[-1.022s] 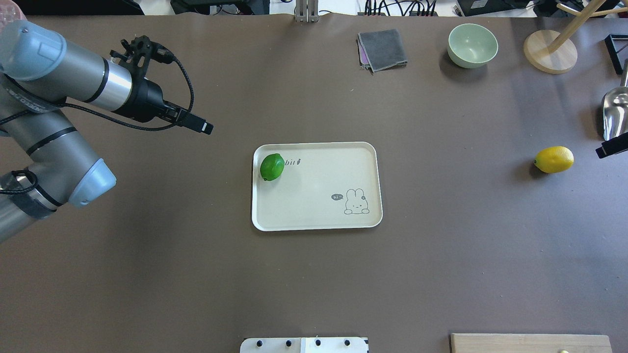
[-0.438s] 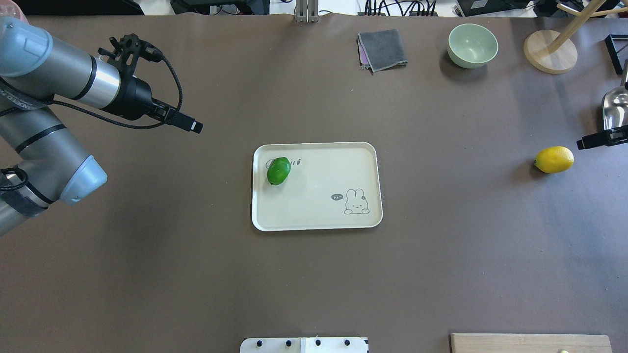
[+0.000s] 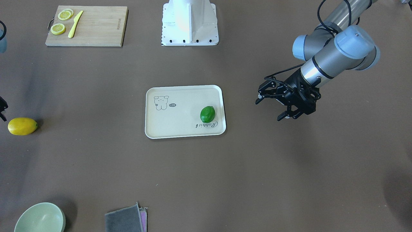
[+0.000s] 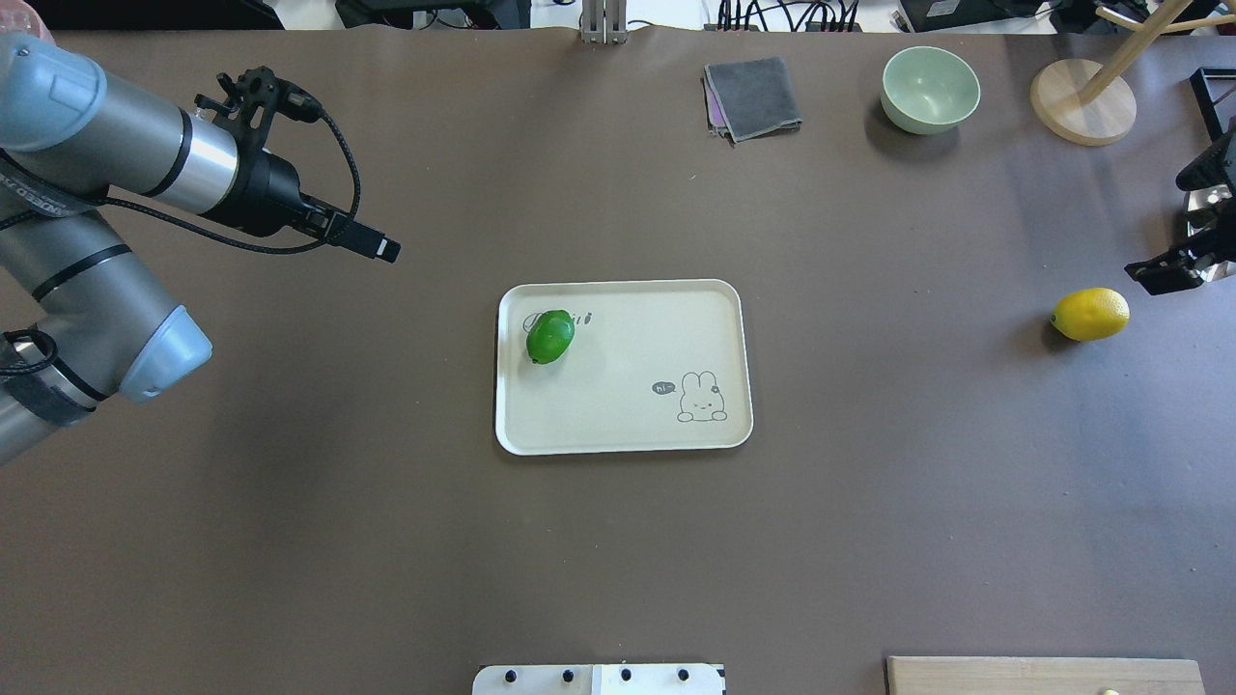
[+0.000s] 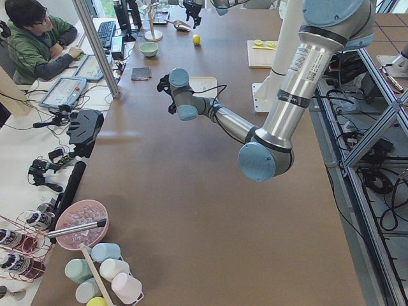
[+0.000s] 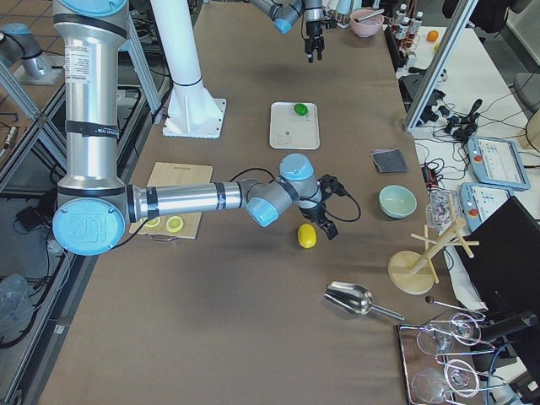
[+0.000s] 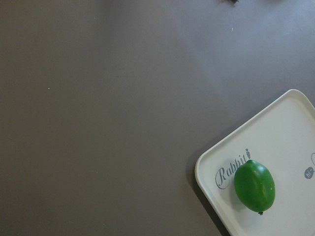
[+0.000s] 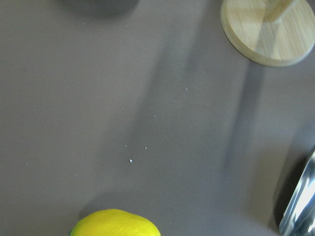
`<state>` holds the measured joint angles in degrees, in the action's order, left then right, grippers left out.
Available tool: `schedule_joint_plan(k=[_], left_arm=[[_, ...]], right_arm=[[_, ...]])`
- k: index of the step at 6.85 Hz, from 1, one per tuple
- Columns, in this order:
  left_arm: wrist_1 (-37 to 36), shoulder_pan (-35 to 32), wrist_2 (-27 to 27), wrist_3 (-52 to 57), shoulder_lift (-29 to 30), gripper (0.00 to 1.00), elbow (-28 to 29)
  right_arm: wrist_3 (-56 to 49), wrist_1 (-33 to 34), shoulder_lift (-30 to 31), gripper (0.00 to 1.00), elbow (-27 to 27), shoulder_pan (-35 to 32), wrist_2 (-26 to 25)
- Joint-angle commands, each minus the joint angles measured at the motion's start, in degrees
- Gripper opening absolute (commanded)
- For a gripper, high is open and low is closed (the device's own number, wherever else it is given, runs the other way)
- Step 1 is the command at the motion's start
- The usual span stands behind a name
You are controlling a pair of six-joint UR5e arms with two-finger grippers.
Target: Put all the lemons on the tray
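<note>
**Step in hand.** The green lemon [image 4: 550, 337] is lying inside the tray [image 4: 618, 425], near the corner with the script lettering, touching nothing else. The yellow lemon [image 4: 1090, 314] is sitting on the bare desk [image 4: 386, 541], well apart from the tray on the robot's right. Judged from this, half the task is done and the pickup of the second fruit is beginning.

**End effectors.** The left end effector [image 3: 268, 110] is hanging above the desk beside the tray, its fingers spread and holding nothing. The right end effector [image 4: 1162, 227] is hovering just beside the yellow lemon, cut off at the frame edge. Its fingers are appearing spread and are gripping nothing.

**Next move.** The right arm is needing to centre over the lemon, descend, and close across its narrow width. A rounded fruit is likely to roll if nudged off-centre.

**Edges and room.** A metal scoop [image 6: 354, 297] and a wooden stand base [image 4: 1081, 101] are lying near the right arm, on the side away from the tray. The path toward the tray is crossing bare desk. The tray's raised rim is calling for a lifted carry, and the half with the rabbit drawing is offering open floor.
</note>
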<state>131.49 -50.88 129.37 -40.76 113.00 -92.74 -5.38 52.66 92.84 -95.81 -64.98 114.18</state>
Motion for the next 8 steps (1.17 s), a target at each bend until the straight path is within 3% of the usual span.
schedule_joint_plan(k=[1, 3, 5, 8], left_arm=[[0.0, -0.01, 0.0, 0.07, -0.15, 0.99, -0.07], [0.09, -0.1, 0.0, 0.07, -0.15, 0.99, -0.07], [0.09, -0.1, 0.0, -0.02, -0.24, 0.99, -0.25], [0.18, -0.1, 0.0, -0.02, -0.5, 0.99, -0.51]], right_arm=[[-15.76, -0.02, 0.32, 0.99, 0.0, 4.04, -0.8], [-16.42, -0.02, 0.06, 0.99, 0.09, 8.2, -0.89], [-23.67, 0.07, -0.2, 0.99, 0.88, 8.47, -2.46], [-24.94, 0.16, -0.38, 0.99, 4.21, 8.64, -4.93]])
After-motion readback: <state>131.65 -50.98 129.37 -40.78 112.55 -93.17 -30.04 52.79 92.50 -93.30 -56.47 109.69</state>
